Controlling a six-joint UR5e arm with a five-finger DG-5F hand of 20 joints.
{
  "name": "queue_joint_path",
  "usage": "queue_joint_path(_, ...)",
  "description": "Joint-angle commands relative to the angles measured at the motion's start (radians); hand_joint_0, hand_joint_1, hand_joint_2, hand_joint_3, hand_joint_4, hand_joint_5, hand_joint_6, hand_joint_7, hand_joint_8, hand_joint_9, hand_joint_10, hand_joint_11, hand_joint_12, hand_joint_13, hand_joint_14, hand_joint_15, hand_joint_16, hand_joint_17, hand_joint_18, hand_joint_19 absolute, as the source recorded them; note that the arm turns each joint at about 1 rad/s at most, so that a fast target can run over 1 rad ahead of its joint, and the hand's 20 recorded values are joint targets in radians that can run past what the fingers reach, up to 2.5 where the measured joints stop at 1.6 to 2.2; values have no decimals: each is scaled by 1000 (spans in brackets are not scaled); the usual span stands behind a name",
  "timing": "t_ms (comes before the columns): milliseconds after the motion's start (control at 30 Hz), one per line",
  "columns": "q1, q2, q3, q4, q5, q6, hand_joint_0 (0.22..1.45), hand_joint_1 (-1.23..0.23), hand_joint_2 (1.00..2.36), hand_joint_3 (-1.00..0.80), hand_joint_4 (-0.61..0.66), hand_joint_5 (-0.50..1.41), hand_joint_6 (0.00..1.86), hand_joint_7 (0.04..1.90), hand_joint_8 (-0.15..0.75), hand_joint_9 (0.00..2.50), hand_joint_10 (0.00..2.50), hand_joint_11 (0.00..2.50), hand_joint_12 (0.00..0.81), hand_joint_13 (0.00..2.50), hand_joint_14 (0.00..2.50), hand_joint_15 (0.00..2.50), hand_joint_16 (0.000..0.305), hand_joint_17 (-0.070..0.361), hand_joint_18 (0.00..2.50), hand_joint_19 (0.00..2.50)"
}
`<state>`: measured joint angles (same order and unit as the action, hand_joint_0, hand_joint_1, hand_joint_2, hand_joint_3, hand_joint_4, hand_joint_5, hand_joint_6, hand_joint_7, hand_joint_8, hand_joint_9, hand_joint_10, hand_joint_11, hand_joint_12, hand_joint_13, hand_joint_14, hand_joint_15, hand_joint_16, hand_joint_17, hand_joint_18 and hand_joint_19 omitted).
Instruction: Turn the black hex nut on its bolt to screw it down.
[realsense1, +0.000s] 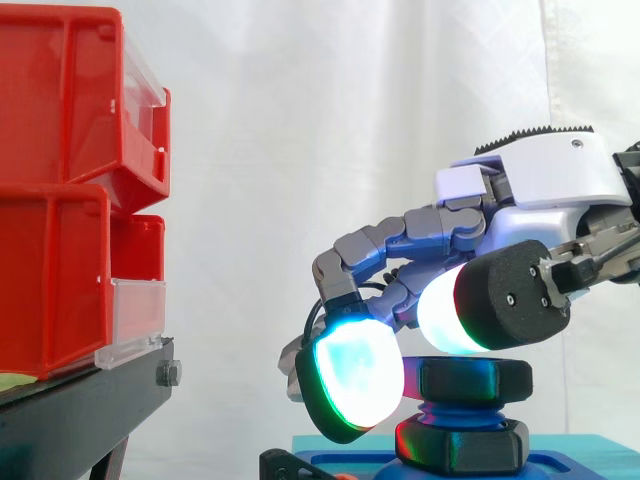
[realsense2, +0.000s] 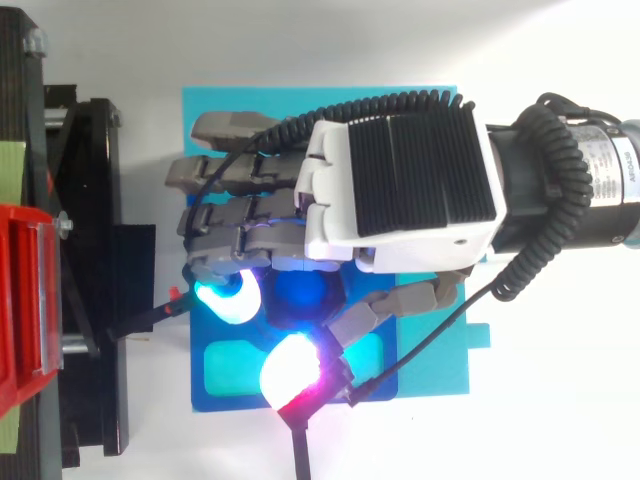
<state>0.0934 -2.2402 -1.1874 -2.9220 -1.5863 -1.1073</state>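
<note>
— Where is the nut?
— You see the black hex nut (realsense1: 475, 380) partway up its blue bolt (realsense1: 455, 413), with threads showing beneath it and a second black hex piece (realsense1: 462, 447) at the foot. The bolt stands upright on a blue plate (realsense2: 215, 395) on the bench (realsense2: 560, 400).
— And the robot hand?
— Your robot hand (realsense1: 540, 190) comes in from the right and hangs right over the nut, close against it. Whether it actually grips the nut, I cannot tell you.
— What else is there?
— You have red bins (realsense1: 60, 190) on a black stand (realsense1: 90, 400) to the left, beside the plate, and a white curtain (realsense1: 330, 120) behind
</note>
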Motion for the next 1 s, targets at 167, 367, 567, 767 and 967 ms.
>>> queue_joint_path(167,-8,-1,0,-2,-11,-6,484,-301,1000,-500,165,-29,602,1348,238,592,0,0,316,360,0,0,39,88,84,86)
queue_joint_path(367,-24,-1,0,0,-29,-14,484,-269,1000,-500,172,-31,622,1313,237,607,0,0,319,375,0,0,39,88,107,101)
queue_joint_path(567,-55,1,0,0,-66,-32,484,-267,1000,-500,176,-32,627,1304,242,628,0,0,320,383,0,0,39,88,116,101)
queue_joint_path(767,-89,1,18,0,-112,-49,485,-272,1000,-500,175,-32,630,1293,243,650,0,0,321,395,0,0,39,89,127,105)
queue_joint_path(967,-116,1,54,-11,-149,-69,484,-275,1000,-500,176,-32,630,1296,244,660,0,0,323,401,0,0,39,88,140,117)
